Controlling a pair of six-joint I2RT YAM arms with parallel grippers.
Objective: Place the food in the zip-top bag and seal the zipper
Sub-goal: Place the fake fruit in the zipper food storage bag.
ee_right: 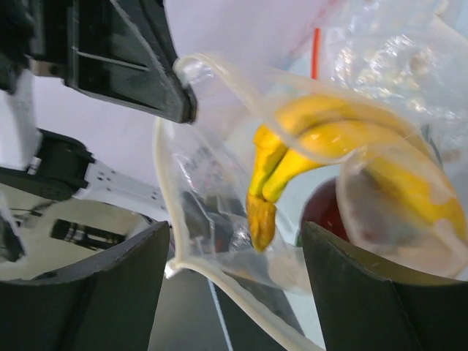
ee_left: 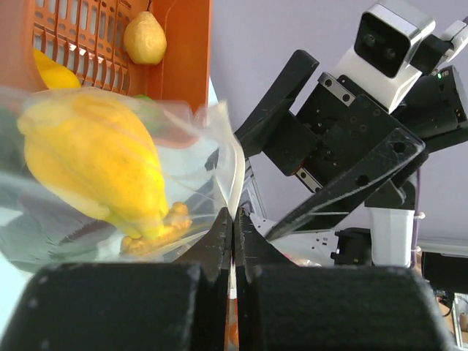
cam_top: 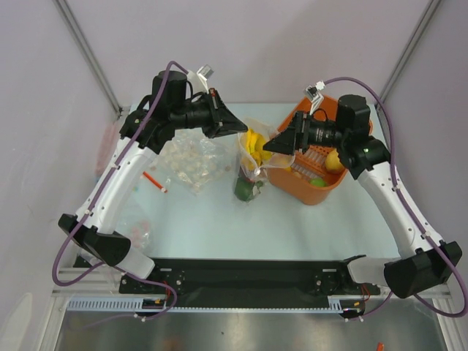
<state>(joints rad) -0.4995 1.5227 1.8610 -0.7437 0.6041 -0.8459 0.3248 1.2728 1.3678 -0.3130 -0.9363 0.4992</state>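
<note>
The zip-top bag point(cam_top: 252, 167) hangs upright in mid-table, its mouth held up. My left gripper point(cam_top: 241, 126) is shut on the bag's mouth edge point(ee_left: 234, 197). Inside the bag are a yellow banana point(ee_right: 329, 139), a dark red apple point(ee_right: 320, 213) and a green piece point(cam_top: 245, 189) at the bottom. My right gripper point(ee_right: 234, 281) is open at the bag's other side. The thick zipper strip point(ee_right: 162, 190) curves between its fingers without touching them. The bag's mouth is open.
The orange basket point(cam_top: 307, 191) stands just right of the bag and holds a lemon point(cam_top: 333, 160) and a green fruit point(cam_top: 319, 181). Another clear bag point(cam_top: 186, 157) with a red strip point(cam_top: 155, 180) lies to the left. More crumpled plastic point(cam_top: 135, 230) lies near the left arm.
</note>
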